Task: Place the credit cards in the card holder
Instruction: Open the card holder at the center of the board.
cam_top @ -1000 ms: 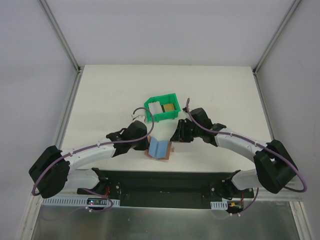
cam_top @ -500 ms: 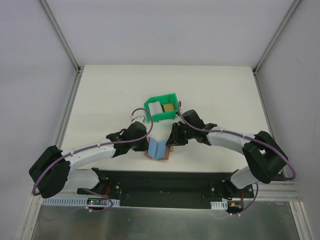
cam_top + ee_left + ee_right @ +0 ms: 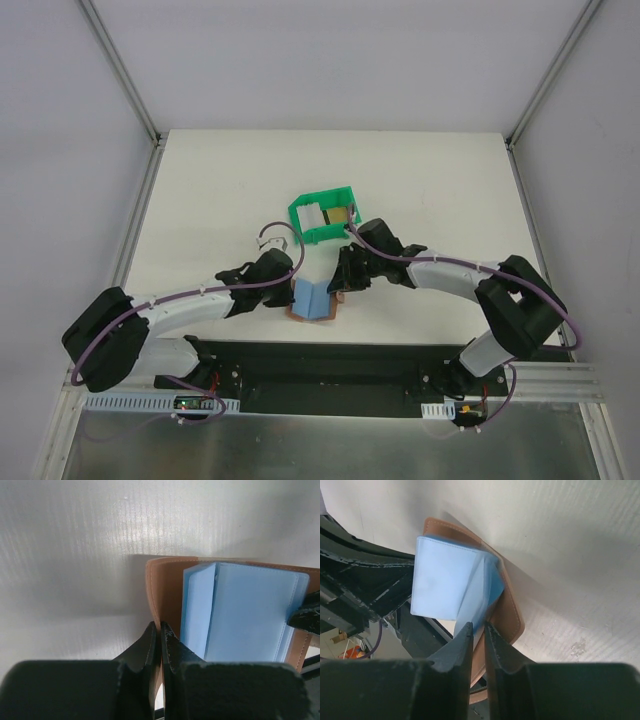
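Observation:
The card holder lies open near the table's front edge, tan leather outside with blue-grey pockets standing up inside. My left gripper is shut on its tan left flap. My right gripper has its jaws drawn close together, pinching the right side where the blue pocket meets the leather. From above, the left gripper and right gripper flank the card holder. Two credit cards, a white-grey one and a gold one, rest in the green bin.
The green bin stands just behind the two grippers, near the table's middle. The black mounting rail of the arm bases runs right below the card holder. Purple cables loop off both wrists.
My right gripper moved left onto the card holder's right side and its jaws narrowed. The left gripper stayed shut on the left flap, shifting only slightly.

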Motion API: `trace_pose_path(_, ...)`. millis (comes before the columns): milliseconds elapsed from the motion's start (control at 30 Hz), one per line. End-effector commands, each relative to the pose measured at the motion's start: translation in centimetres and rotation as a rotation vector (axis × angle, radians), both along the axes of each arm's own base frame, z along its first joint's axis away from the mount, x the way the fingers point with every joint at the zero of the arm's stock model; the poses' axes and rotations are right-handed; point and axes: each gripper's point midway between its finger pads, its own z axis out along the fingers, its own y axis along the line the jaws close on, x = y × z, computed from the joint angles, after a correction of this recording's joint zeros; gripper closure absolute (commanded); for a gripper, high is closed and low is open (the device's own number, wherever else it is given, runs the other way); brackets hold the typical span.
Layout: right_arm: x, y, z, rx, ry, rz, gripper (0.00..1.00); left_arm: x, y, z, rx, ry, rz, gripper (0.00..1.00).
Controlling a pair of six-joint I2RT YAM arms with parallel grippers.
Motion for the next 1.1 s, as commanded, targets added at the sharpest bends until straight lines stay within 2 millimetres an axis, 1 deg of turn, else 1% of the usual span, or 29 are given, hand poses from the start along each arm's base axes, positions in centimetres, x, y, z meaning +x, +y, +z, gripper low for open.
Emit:
trace_pose_path(0,0.5,1.8,2.7,0.095,-0.050,0.038,0.80,-0.2,1.2,-1.5,0.039,0.029,0.046,1.00)
trace_pose_path(133,0.3,2.2,2.8,0.119,-0.040,0.050,0.80,-0.3,1.2,-1.8,0.042,0.038,0.043,1.00)
trace_pose_path(200,0.3,2.4,3.0,0.137,-0.038,0.057,0.76,-0.4,1.3,-2.0,0.045,0.042,0.048,1.00)
trace_pose_path(367,0.2,2.6,3.4,0.153,-0.046,0.062,0.75,-0.5,1.4,-2.3,0.047,0.047,0.054,1.00)
trace_pose_path(500,0.2,2.3,2.8,0.127,-0.038,0.063,0.75,-0.5,1.4,-2.3,0.047,0.043,0.058,1.00)
trace_pose_path(667,0.1,2.1,2.8,0.122,-0.044,0.067,0.74,-0.5,1.6,-2.4,0.050,0.043,0.065,1.00)
trace_pose_path(733,0.1,1.9,2.4,0.104,-0.036,0.062,0.75,-0.5,1.6,-2.3,0.048,0.043,0.063,1.00)
trace_pose_path(800,0.1,1.9,2.1,0.088,-0.029,0.064,0.80,-0.4,1.4,-2.0,0.038,0.033,0.059,1.00)
trace_pose_path(867,0.2,1.6,1.4,0.063,-0.021,0.051,0.81,-0.2,1.2,-1.5,0.024,0.018,0.050,1.00)
trace_pose_path(933,0.4,1.1,0.8,0.027,-0.020,0.032,0.77,0.1,0.7,-0.3,-0.013,-0.026,0.031,1.00)
trace_pose_path(1000,0.6,0.4,-0.1,-0.021,-0.024,0.013,0.76,0.4,0.4,0.8,-0.049,-0.064,0.018,1.00)
trace_pose_path(1067,0.4,-0.5,-1.2,-0.090,-0.009,0.009,0.75,0.5,-0.2,2.0,-0.089,-0.099,-0.010,1.00)
